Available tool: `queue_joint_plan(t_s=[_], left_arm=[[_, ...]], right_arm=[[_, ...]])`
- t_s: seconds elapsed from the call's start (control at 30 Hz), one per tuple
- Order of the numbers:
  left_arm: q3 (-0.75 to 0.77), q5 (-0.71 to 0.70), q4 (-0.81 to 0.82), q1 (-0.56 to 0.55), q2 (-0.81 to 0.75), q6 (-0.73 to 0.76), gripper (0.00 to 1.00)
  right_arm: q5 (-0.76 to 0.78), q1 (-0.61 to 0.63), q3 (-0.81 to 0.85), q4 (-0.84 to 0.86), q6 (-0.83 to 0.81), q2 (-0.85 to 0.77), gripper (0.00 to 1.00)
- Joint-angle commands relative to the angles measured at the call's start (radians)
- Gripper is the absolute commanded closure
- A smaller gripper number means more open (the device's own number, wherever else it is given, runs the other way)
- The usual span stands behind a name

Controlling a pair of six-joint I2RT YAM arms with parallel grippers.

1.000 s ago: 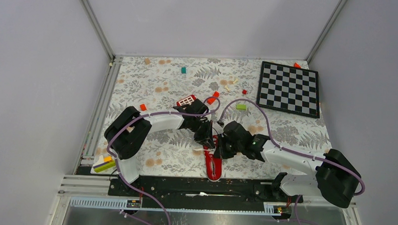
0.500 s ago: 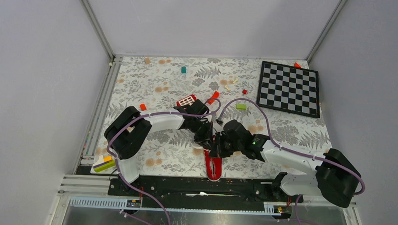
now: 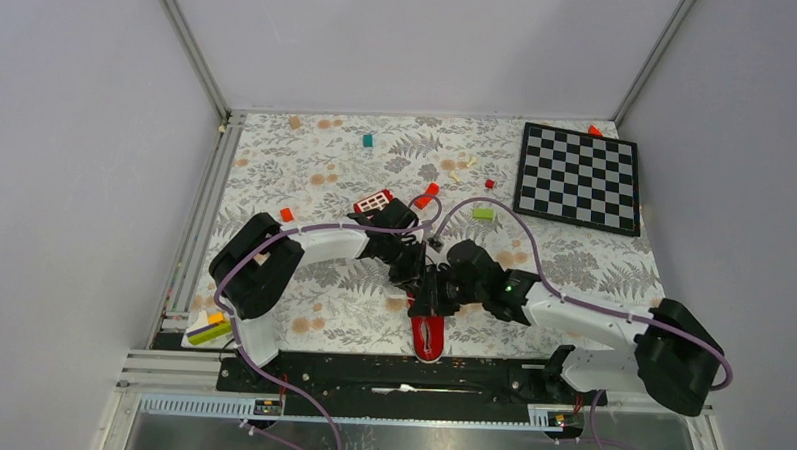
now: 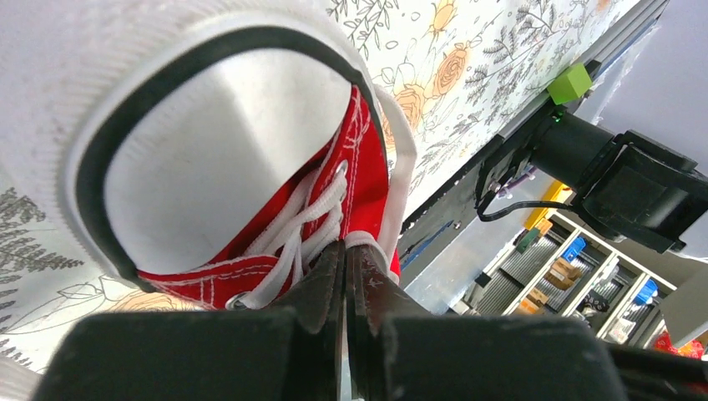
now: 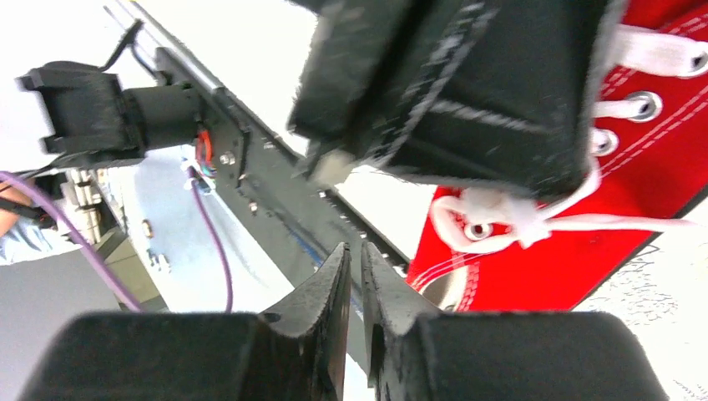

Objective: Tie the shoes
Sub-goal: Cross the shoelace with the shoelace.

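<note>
The red sneaker (image 3: 428, 336) with white laces lies near the table's front edge, heel toward the arm bases. Both grippers meet just above its lace area. My left gripper (image 3: 418, 284) is shut, and in the left wrist view its tips (image 4: 345, 246) press into the white laces (image 4: 311, 219) at the shoe's (image 4: 369, 167) throat. I cannot tell whether a lace is pinched. My right gripper (image 5: 354, 248) has a narrow gap with nothing in it, beside the shoe (image 5: 584, 251). A bunched lace (image 5: 501, 209) sits under the left gripper's body.
A chessboard (image 3: 578, 177) lies at the back right. A red block with white squares (image 3: 373, 200), a green block (image 3: 483, 214) and other small pieces are scattered behind the arms. The black base rail (image 3: 409, 370) runs just in front of the shoe.
The right gripper's jaws have parted slightly from shut. The right arm has shifted a little toward the left gripper. The left gripper stays shut at the laces.
</note>
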Motion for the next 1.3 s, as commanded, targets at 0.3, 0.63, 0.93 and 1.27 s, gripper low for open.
queue_joint_plan(t_s=[0.3,0.63,0.93,1.27], left_arm=[[-0.006,-0.052,0.043,0.007,-0.015,0.022,1.00],[-0.008,-0.055,0.041,0.008,-0.019,0.022,1.00],[-0.011,-0.059,0.033,0.007,-0.038,0.025,1.00],[-0.013,-0.066,0.028,0.008,-0.062,0.023,1.00]], right_arm=[[0.148,0.014,-0.061,-0.076,0.028,-0.170,0.67],[0.262,0.014,-0.141,0.015,0.128,-0.162,0.59],[0.267,0.009,-0.159,0.114,0.177,-0.128,0.56],[0.242,0.006,-0.184,0.164,0.194,-0.085,0.78]])
